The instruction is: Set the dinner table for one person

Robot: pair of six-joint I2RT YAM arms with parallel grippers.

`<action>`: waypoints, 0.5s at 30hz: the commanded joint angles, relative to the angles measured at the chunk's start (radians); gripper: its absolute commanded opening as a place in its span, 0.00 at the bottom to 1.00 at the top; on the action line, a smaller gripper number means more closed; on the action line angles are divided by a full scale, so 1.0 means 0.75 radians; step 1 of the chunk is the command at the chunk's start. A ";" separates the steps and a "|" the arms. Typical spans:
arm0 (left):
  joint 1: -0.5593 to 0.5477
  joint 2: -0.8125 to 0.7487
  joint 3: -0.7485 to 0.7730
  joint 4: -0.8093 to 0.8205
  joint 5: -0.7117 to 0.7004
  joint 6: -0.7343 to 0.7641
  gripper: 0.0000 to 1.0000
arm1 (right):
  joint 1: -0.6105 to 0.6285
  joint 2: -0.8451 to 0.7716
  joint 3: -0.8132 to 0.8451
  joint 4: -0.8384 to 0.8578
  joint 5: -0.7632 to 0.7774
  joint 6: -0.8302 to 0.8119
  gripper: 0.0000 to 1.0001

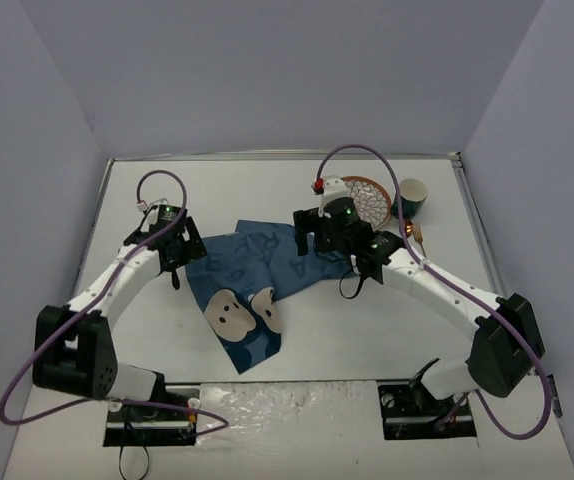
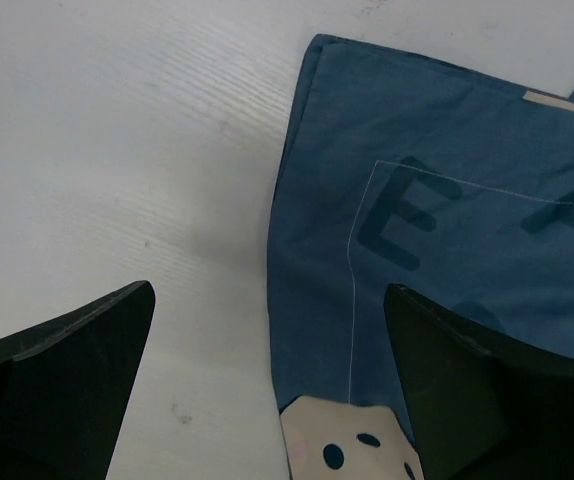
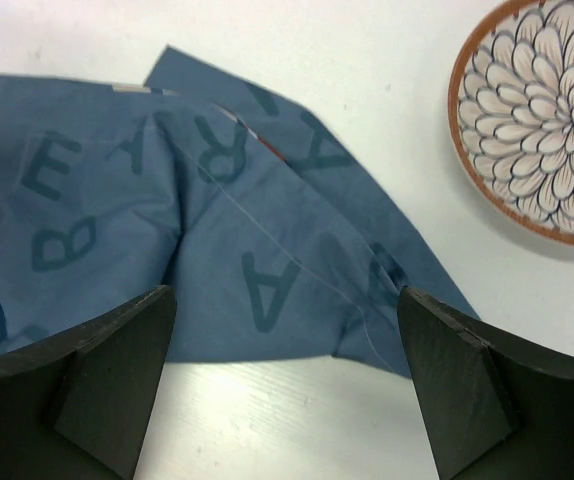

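**Desk:** First entry, the task's own thing?

**Operator:** Entry one is the dinner table [image 1: 367,330], a large flat white matte rectangular tabletop. It carries everything I list below, and both arms are bolted at its near edge.

**Desk:** Next outward?

**Operator:** Entry two is one blue cloth placemat [image 1: 252,280] printed with darker letters and white bear faces. I see it near the table's middle, lying askew and rumpled. Its far right part is folded over itself, and the bear faces are at the near end.

**Desk:** Grippers?

**Operator:** From my wrist view, the left gripper [image 2: 269,288] has its black fingers [image 2: 67,370] spread wide and holds nothing. One finger is over bare table, the other over the placemat's left edge. The right gripper [image 3: 285,292] is also spread wide with nothing clasped. It hangs over the folded far right part of the cloth.

**Desk:** Remaining stock?

**Operator:**
- One round plate [image 1: 372,205] with a white petal pattern and an orange-brown rim. It sits far right on the table, just beyond the right gripper and apart from the placemat.
- One dark teal cup [image 1: 411,197] with a pale inside, standing upright just right of the plate. I cannot tell whether the two touch.
- Two small copper-coloured utensils [image 1: 416,236], lying on the near side of the cup. I cannot tell whether they are forks or spoons.
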 commanded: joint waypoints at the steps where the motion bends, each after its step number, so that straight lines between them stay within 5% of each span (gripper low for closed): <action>1: 0.087 0.200 0.181 0.161 0.086 -0.010 0.97 | -0.021 -0.114 -0.085 0.058 -0.088 -0.033 0.89; 15: 0.133 0.656 0.394 0.159 0.175 0.127 0.92 | -0.098 -0.267 -0.237 0.099 -0.115 -0.043 0.89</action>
